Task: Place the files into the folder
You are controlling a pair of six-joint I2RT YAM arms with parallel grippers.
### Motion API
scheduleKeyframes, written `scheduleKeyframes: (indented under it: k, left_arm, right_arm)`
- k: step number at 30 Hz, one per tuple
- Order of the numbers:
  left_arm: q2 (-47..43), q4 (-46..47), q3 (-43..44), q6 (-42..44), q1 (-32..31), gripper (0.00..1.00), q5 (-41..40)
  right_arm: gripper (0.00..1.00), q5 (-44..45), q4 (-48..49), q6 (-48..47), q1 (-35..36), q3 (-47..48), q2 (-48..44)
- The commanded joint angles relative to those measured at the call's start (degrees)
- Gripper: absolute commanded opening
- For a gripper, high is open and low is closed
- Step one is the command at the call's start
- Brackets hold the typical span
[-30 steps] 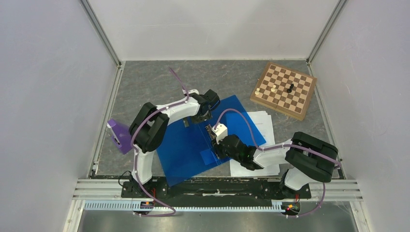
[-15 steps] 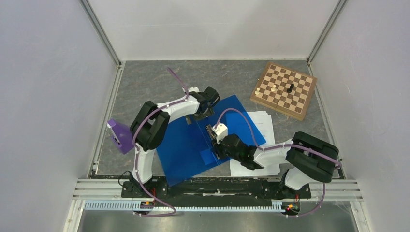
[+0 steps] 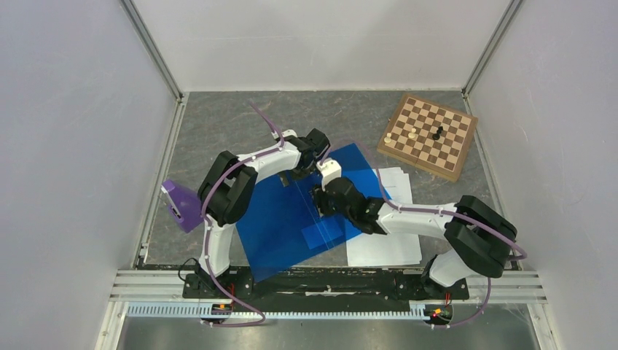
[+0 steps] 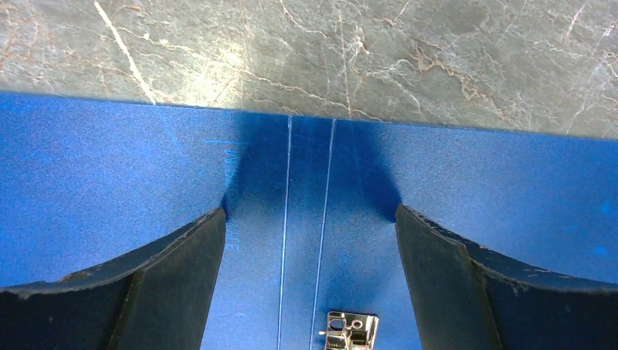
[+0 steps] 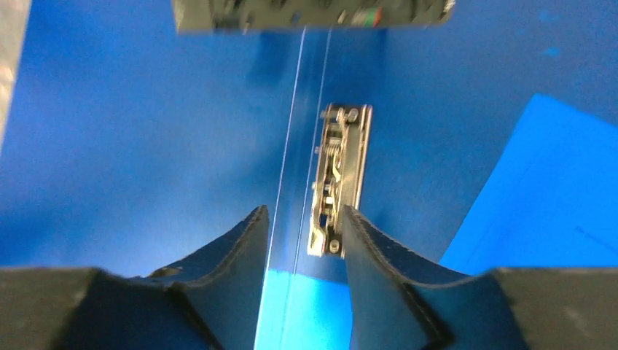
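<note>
The blue folder [image 3: 277, 219] lies open and flat on the grey table, with a metal clip [image 5: 339, 175] along its spine. My left gripper [image 3: 304, 173] is open over the far end of the spine; in the left wrist view its jaws [image 4: 310, 215] straddle the spine lines above the clip [image 4: 350, 329]. My right gripper [image 3: 318, 200] hovers over the spine. It is narrowly open [image 5: 302, 215] with the clip's near end against its right finger. The white files [image 3: 390, 244] lie right of the folder, partly under it and under the right arm.
A brown chessboard [image 3: 430, 135] with a few pieces sits at the back right. A purple object [image 3: 178, 204] lies by the left wall. A lighter blue pocket [image 3: 324, 233] shows on the folder's near part. Bare grey table [image 4: 364, 51] lies beyond the folder's far edge.
My right gripper has moved away from the arm bases along the folder's spine, closer to the left gripper. The left gripper has hardly moved.
</note>
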Motion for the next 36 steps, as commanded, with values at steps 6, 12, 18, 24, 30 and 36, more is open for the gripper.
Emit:
scheduleKeyframes:
  k: [6, 12, 18, 24, 30, 36]
  left_arm:
    - [10.7, -2.3, -8.2, -3.3, 0.5, 0.91, 6.6]
    - [11.4, -1.9, -8.9, -3.6, 0.4, 0.91, 7.7]
    - [12.5, -1.9, -8.1, -3.3, 0.4, 0.91, 7.9]
    - [13.1, -1.9, -7.4, -3.1, 0.4, 0.9, 8.1]
    - [13.6, -1.9, -7.3, -3.0, 0.5, 0.9, 8.2]
    - [14.4, -1.9, -7.1, -2.7, 0.5, 0.9, 8.1]
  right_arm:
    - [0.35, 2.4, -6.0, 2.5, -2.4, 7.4, 6.9]
    - [0.3, 0.6, -6.9, 4.0, -2.3, 6.6, 7.1]
    - [0.27, 0.5, -7.7, 4.8, -1.7, 6.0, 7.2]
    - [0.23, 0.8, -8.0, 5.9, -0.7, 5.1, 6.9]
    - [0.19, 1.8, -8.5, 6.6, -0.2, 4.2, 7.2]
    - [0.12, 3.6, -8.8, 7.6, 0.0, 3.9, 8.0]
